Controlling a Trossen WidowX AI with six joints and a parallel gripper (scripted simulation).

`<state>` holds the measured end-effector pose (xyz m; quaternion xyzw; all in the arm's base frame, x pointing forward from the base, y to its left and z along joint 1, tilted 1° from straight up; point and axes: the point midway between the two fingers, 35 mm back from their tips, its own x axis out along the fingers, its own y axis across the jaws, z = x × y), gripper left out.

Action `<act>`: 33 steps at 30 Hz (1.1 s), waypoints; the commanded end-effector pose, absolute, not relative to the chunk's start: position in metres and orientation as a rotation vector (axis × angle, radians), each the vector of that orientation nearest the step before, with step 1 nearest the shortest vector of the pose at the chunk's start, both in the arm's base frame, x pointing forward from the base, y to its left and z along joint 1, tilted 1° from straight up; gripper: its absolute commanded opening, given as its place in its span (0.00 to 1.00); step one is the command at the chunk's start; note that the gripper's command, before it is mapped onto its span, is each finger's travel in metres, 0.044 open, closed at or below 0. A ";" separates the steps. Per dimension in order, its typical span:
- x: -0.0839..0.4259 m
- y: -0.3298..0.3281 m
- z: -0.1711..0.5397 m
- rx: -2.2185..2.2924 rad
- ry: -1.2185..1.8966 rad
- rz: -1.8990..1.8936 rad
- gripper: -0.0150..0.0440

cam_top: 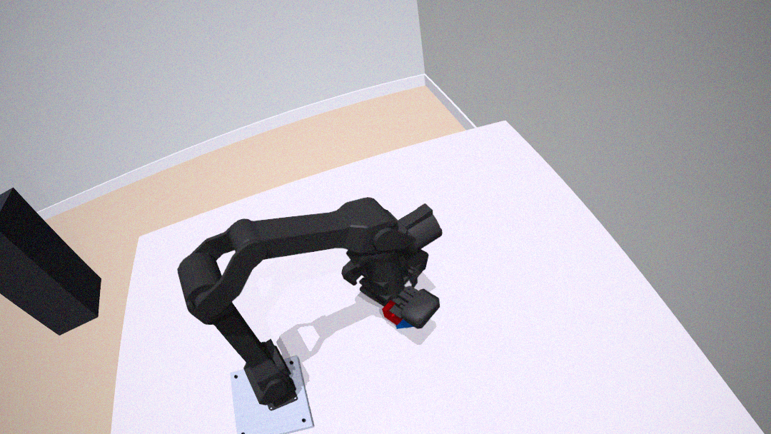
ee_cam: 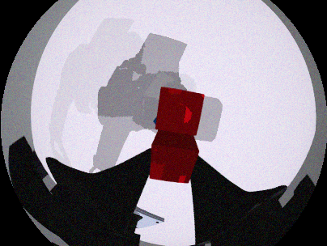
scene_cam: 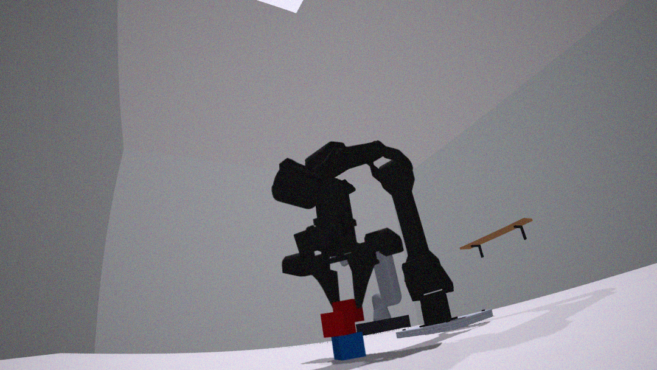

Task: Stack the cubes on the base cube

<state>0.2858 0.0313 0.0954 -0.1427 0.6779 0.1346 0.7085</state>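
My gripper is shut on a red cube and holds it above the blue base cube's level. A strip of background shows between them at the right in the exterior view. The other red cube sits level on the blue base cube, overhanging its left side in the exterior view. It partly covers the held cube there. In the wrist view the red cubes overlap; their gap cannot be told. The gripper hides most of the stack in the top view.
The arm stands on a pale mounting plate on the white table. The exterior view shows a grey arm shape on a dark base behind, and a brown wall shelf. A black box stands beyond the table's left edge.
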 end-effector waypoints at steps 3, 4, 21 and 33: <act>0.284 0.031 0.082 -0.321 1.520 0.301 0.43; 0.284 0.031 0.082 -0.321 1.520 0.301 0.43; 0.284 0.031 0.081 -0.321 1.520 0.301 0.43; 0.284 0.031 0.081 -0.321 1.520 0.301 0.43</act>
